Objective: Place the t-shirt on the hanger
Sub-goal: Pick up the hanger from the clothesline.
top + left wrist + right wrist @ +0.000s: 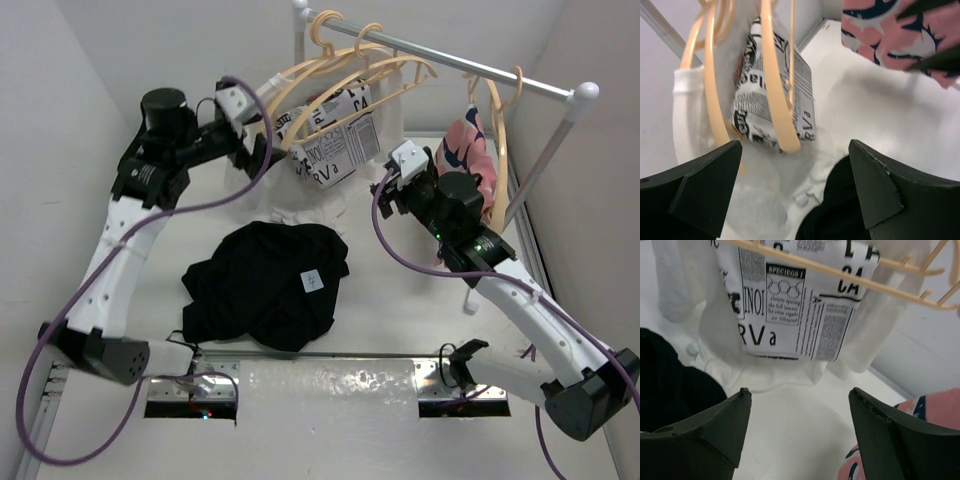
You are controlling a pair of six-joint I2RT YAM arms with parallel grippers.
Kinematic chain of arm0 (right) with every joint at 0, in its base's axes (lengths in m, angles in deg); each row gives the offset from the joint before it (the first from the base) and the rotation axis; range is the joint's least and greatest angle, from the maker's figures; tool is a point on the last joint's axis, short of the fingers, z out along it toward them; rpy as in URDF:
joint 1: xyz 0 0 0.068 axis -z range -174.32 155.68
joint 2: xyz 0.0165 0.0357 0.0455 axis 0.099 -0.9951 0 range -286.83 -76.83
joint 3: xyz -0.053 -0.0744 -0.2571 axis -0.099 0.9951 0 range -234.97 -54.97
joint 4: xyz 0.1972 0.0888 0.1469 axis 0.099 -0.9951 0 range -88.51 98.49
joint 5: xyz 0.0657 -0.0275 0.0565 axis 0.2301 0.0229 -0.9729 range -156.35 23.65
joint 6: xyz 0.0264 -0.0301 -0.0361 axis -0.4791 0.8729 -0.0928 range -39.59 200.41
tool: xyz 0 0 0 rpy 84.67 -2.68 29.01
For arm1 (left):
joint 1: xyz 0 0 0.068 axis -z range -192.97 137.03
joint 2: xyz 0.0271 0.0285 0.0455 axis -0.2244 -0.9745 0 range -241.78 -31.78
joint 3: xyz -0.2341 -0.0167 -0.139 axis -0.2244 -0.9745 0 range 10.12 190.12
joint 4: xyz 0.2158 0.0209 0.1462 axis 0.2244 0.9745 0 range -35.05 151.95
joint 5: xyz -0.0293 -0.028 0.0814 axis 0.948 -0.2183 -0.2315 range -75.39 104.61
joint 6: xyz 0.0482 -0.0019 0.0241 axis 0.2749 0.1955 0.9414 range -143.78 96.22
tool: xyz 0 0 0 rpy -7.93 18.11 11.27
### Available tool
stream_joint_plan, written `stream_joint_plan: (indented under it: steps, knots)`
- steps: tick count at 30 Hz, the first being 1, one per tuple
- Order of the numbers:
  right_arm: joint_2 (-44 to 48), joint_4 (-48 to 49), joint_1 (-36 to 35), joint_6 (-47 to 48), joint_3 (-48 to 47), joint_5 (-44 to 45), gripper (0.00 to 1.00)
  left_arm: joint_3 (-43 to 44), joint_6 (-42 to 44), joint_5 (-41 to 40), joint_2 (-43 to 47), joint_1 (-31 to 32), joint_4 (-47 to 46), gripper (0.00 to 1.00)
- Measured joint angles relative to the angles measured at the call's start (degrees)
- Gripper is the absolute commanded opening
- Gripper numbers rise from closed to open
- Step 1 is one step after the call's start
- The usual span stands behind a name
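The black t-shirt (262, 285) lies crumpled on the table in front of the arms, its small white label (313, 282) facing up. It also shows in the left wrist view (837, 212) and the right wrist view (667, 385). Several tan hangers (345, 75) hang on the rail at the back. My left gripper (262, 150) is open and empty, just below the curved hanger arms (776, 95). My right gripper (390, 192) is open and empty, over bare table, facing a hanger bar (840, 272).
A white newsprint-lettered garment (335, 135) hangs on the hangers, its hem near the table. A pink-and-navy garment (470, 150) hangs at the right end of the metal rail (450, 62), beside its post (545, 165). White walls enclose the table.
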Motion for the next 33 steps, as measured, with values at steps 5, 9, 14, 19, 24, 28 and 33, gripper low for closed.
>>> stream_joint_plan:
  steps: [5,9,14,19,24,28,33]
  knots:
    - [1.42,-0.63,0.0,-2.23,4.46,-0.17,0.77,8.33,-4.94,0.83,-10.86,0.72,-3.52,0.85]
    - [2.1,-1.09,0.0,-3.23,7.65,-0.17,0.77,15.1,-6.73,1.09,-17.53,1.86,-3.34,0.85]
    - [2.12,-1.75,0.0,-4.09,9.05,-0.46,0.77,23.8,-8.04,0.17,-23.56,4.15,-2.51,0.77]
    - [2.12,-2.71,0.0,-4.09,9.05,-0.81,0.76,31.98,-8.59,-1.84,-29.9,6.1,-2.29,0.71]
    - [2.12,-4.17,0.0,-3.8,9.05,-0.79,0.77,34.73,-8.46,-5.4,-35.5,7.85,-1.53,0.68]
    - [2.38,-4.39,0.0,-3.39,9.92,-0.76,0.77,35.15,-7.78,-7.96,-38.82,9.33,-0.04,0.52]
    - [2.45,-4.87,0.0,-2.95,10.84,-0.76,0.77,35.12,-7.8,-9.2,-39.89,10.32,1.55,0.23]
